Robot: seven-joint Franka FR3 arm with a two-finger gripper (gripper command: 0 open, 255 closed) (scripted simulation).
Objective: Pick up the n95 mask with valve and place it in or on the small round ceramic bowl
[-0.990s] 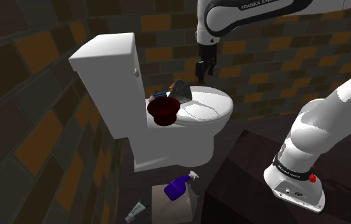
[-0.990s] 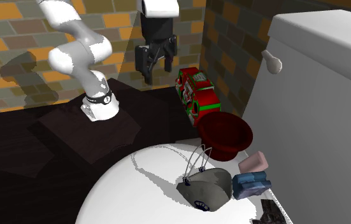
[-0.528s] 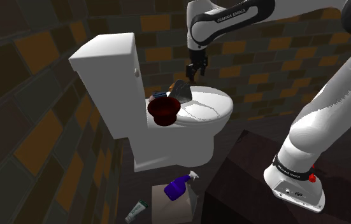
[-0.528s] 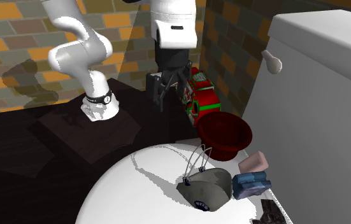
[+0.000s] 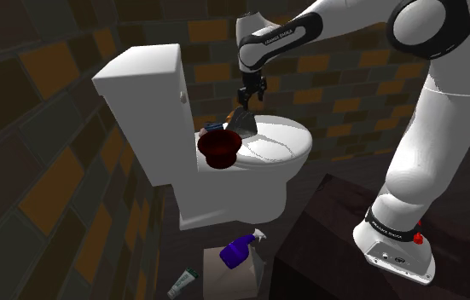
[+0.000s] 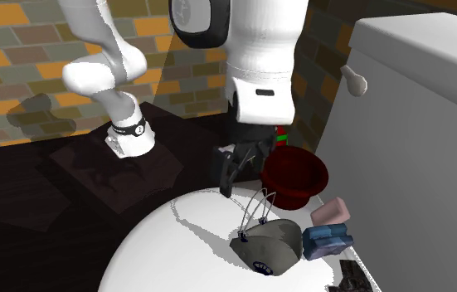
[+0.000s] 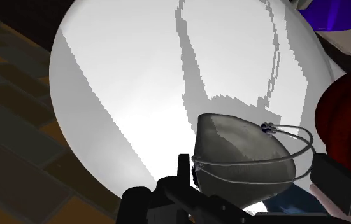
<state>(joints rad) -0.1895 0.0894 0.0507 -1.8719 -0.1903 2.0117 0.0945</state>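
Supporting task items: white closed toilet lid (image 5: 280, 141). White Franka arm (image 5: 433, 128) reaching over it; lettering on link and base ring too small for reading. Dark red round bowl (image 6: 294, 172) sitting at lid rear. Grey cupped mask with valve (image 6: 266, 242) lying on lid just beside bowl. Black gripper (image 6: 239, 170) hovering above mask, fingers spread, grasping nothing. Step in hand, by judgement: pre-grasp. Next move calling for lowering around mask shell, then closing.

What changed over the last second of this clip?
The gripper came down from high above the toilet lid to just over the grey mask, open and holding nothing. The mask and the dark red bowl stayed put.
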